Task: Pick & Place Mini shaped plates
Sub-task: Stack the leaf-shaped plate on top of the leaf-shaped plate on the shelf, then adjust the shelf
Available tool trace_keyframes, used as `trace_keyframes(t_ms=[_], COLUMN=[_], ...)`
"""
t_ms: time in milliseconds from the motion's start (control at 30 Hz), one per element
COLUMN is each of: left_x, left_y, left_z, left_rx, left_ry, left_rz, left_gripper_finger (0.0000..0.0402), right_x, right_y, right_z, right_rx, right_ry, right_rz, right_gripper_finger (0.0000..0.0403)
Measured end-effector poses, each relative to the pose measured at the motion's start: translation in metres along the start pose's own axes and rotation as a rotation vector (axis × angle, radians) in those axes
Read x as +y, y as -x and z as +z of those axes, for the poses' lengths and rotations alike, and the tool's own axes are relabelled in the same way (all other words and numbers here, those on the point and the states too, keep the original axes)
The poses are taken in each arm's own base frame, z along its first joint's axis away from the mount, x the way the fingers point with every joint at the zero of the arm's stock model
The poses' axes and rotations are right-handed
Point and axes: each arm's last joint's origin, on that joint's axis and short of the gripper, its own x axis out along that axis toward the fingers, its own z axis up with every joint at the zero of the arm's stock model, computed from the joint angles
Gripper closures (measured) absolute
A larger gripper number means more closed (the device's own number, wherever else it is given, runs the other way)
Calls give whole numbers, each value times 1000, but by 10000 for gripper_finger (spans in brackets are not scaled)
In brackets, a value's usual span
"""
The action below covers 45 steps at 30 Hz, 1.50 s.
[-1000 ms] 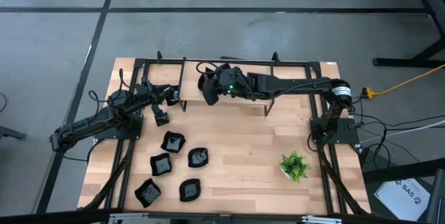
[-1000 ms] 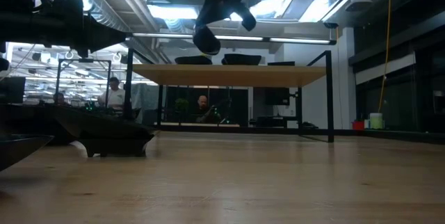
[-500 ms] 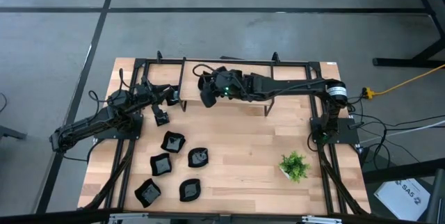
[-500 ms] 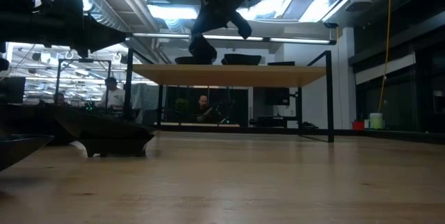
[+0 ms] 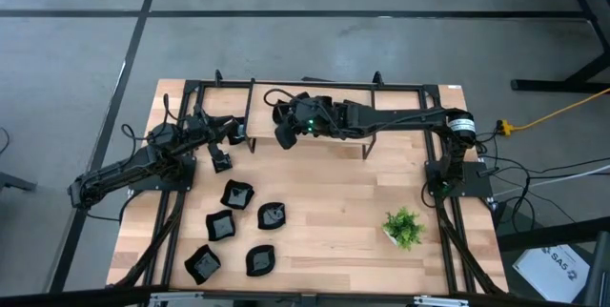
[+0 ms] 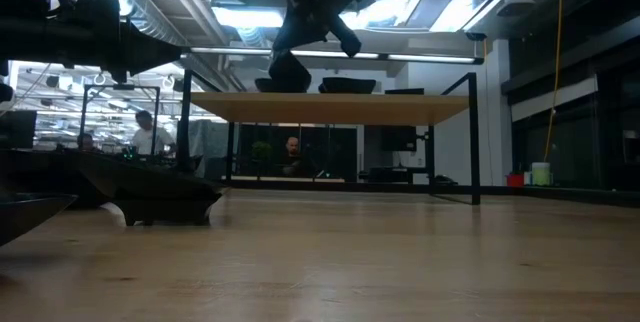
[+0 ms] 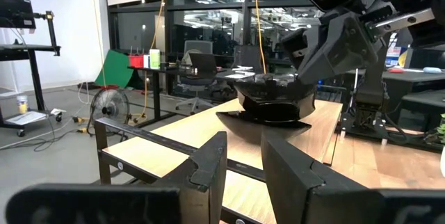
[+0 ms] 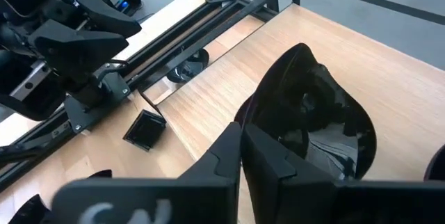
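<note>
- A pale wooden table (image 5: 324, 202) stands on a grey floor, with a raised wooden shelf (image 5: 362, 121) along its far edge; the low view looks into a dim room where a person (image 6: 291, 152) sits far behind.
- The right gripper (image 5: 283, 136) reaches over the shelf's left part, fingers nearly closed on the rim of a black dish (image 8: 316, 126) resting on the shelf beside another dish (image 6: 347, 85).
- The left gripper (image 5: 221, 163) hovers near the table's left rear; its fingers (image 7: 208, 165) stand slightly apart around nothing.
- Five more black dishes (image 5: 236, 194) lie in the table's near-left area.
- A small green plant (image 5: 403, 226) stands near the right.
</note>
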Motion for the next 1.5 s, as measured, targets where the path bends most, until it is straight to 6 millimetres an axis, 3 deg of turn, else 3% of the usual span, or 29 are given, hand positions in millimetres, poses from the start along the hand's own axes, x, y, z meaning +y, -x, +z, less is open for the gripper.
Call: trace_keyframes(t_ms=[567,833,1167,1333,1500], left_x=[0,0,0,0,0], left_y=[0,0,0,0,0], left_z=[0,0,0,0,0], left_rx=[0,0,0,0,0], left_ry=[0,0,0,0,0], left_rz=[0,0,0,0,0], left_gripper_finger=[315,315,315,315,315], right_x=[0,12,22,16,3], right_y=[-1,12,56,67,75], right_z=[1,21,60,59,44], right_rx=[31,45,127,239,447], right_ry=[31,176,412,454,515], right_rz=[53,251,367,314,238], right_gripper_finger=[274,271,271,271,271])
